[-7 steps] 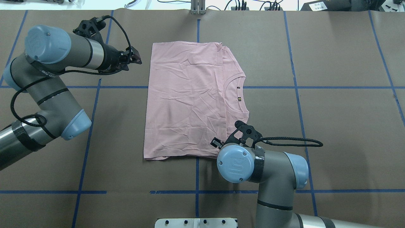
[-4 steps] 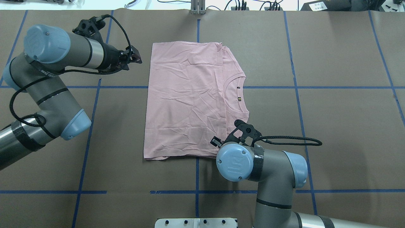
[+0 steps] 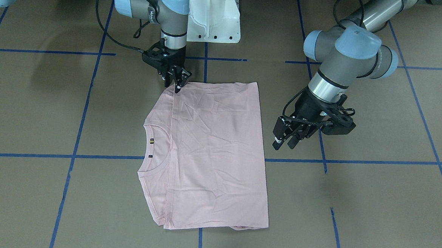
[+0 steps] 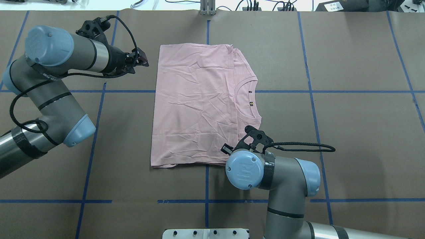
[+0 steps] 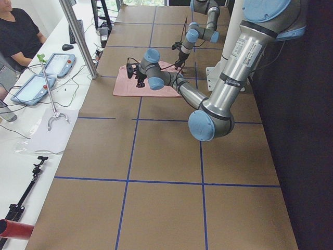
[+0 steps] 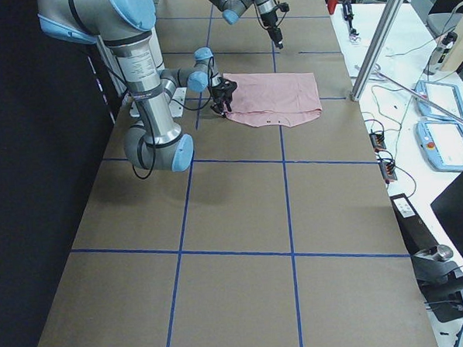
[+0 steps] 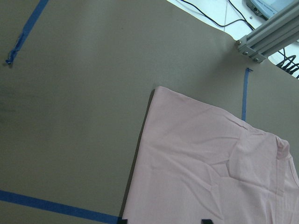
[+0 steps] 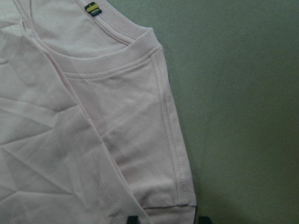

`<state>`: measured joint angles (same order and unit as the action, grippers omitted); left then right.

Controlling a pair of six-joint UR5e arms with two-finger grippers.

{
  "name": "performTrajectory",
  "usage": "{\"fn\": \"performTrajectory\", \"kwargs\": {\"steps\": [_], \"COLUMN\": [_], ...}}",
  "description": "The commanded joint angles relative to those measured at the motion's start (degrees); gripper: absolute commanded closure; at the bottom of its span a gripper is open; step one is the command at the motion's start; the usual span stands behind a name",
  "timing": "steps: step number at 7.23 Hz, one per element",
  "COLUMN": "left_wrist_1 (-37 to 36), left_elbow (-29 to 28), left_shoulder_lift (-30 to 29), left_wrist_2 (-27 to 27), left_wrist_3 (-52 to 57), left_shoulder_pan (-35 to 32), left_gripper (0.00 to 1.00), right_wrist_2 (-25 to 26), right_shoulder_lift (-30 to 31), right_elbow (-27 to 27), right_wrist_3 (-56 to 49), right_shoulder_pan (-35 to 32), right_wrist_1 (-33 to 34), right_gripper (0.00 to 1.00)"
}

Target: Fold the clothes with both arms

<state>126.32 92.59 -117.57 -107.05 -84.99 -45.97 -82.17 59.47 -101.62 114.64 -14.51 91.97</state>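
The pale pink T-shirt lies folded flat mid-table, plain side up, with its ribbed neckline toward the right. It also shows in the front view. My left gripper is open and empty, and hovers over bare table just off the shirt's far-left corner. My right gripper is open and points down at the shirt's near-right shoulder corner. In the right wrist view its fingertips straddle the sleeve hem. In the overhead view the wrist hides this gripper.
The white pedestal base stands at the table's near edge. An aluminium post and cables sit at the far edge. Blue tape lines cross the brown table cover. A seated person and tablets are beyond the far side.
My right arm has stayed almost still at the shirt's near-right corner. The left arm and the shirt have barely moved.
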Motion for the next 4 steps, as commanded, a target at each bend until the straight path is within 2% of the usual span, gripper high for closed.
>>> {"fn": "performTrajectory", "kwargs": {"steps": [1,3,4], "left_wrist_1": [-0.4,-1.3,-2.5], "left_elbow": [0.3,0.9,1.7], "left_shoulder_lift": [0.0,0.1,0.1], "left_wrist_2": [0.0,0.0,0.0], "left_wrist_3": [0.0,0.0,0.0], "left_shoulder_pan": [0.0,0.0,0.0], "left_gripper": [0.39,0.39,0.39], "right_wrist_2": [-0.1,-0.1,-0.3], "right_shoulder_lift": [-0.1,-0.1,-0.1], "right_elbow": [0.0,0.1,-0.2], "right_wrist_3": [0.1,0.1,-0.1], "right_shoulder_pan": [0.0,0.0,0.0], "right_wrist_1": [0.0,0.0,0.0], "right_gripper": [0.82,1.00,1.00]}}
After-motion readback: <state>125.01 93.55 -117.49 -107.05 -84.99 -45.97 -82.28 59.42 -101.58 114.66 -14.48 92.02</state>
